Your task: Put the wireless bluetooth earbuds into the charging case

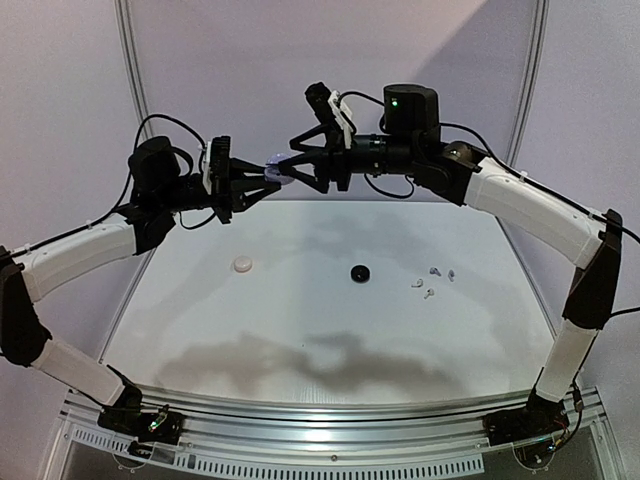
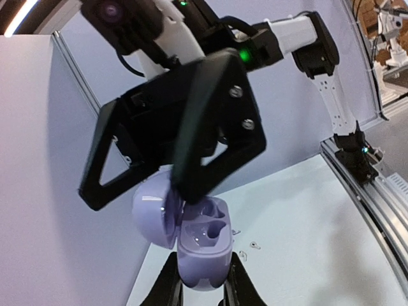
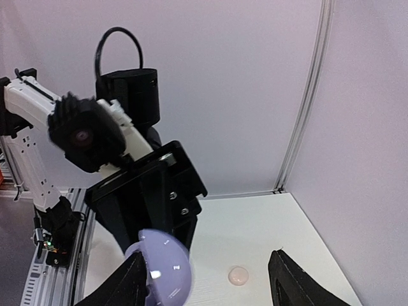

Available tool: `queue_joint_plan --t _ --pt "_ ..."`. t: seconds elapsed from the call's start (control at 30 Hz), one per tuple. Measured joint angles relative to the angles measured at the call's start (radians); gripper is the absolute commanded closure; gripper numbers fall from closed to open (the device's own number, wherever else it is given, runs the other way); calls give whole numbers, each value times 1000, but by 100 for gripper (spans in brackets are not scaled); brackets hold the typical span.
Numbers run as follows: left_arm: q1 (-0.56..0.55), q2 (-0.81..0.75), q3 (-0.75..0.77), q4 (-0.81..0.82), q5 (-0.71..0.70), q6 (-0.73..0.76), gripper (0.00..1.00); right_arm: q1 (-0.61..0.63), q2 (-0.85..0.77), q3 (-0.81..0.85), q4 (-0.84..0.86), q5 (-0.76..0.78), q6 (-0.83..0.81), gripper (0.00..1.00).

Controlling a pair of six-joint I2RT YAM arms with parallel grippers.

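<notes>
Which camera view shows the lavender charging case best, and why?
The left wrist view: the charging case sits close, lid swung open, nothing inside, clamped in the left hand. The top view shows only a small pale blob; the right wrist view shows just the lid's domed outside.

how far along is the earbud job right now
Done: the lavender case is off the table and its lid is open. In hand: the left gripper is shut on the lavender case in mid-air, with the right gripper open beside the lid. Left: both wells look empty, and the earbuds lie on the table, so none is inserted yet.
</notes>
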Motion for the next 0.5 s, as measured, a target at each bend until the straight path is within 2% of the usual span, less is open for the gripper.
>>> queue_joint_plan --t 0.13,0.27,0.37,0.5 --pt "-16 -8 0 -53 -20 117 100 -2 1 8 -7 26 -2 34" --pt "-15 -10 0 -63 -31 146 100 -2 3 8 -13 28 -3 31" --pt "-16 -10 0 -64 -31 108 100 -2 5 8 -15 21 -2 27" --pt "-16 -10 0 -60 -25 -17 100 -2 14 37 -26 -16 4 24"
